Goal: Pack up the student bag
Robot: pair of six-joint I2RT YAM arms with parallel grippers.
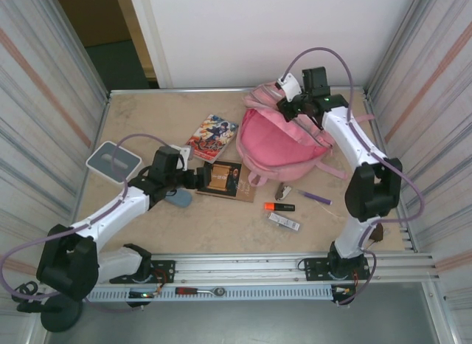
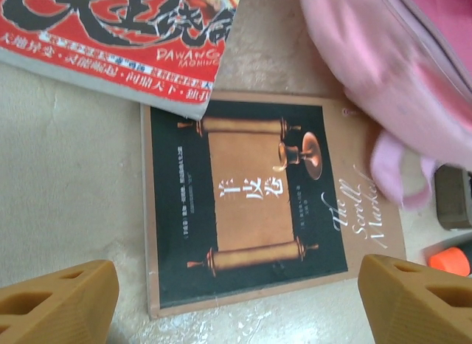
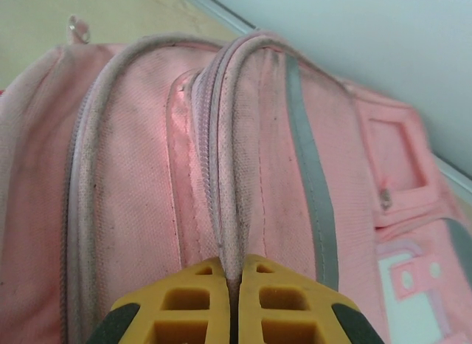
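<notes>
The bag (image 1: 280,145) lies at the far right of the table (image 1: 221,226), close to the back wall. Its main mouth gapes toward the near side and shows a darker pink inside. From the right wrist, the bag (image 3: 147,174) is soft pink fabric with grey-trimmed zip lines running side by side, and a white patch (image 3: 413,285) sits at the lower right. A strap trails from its near right corner.

The right gripper (image 1: 286,110) sits on the bag's far rim. In its own camera, the right gripper (image 3: 236,300) has its yellow fingers pressed together, pinching a raised fold of zip edge between them.

Just left of the bag lie a comic (image 1: 212,137) and, nearer, a brown book (image 1: 221,180). The left gripper (image 1: 200,179) hangs at the book's left edge. From its wrist, the left gripper (image 2: 236,274) is spread wide and holds nothing, with its tan fingers (image 2: 55,300) above the near edge of the book (image 2: 265,204). The comic (image 2: 125,34) overlaps the book's far corner.

An orange highlighter (image 1: 279,207) and a purple pen (image 1: 316,198) lie near the bag's front.
</notes>
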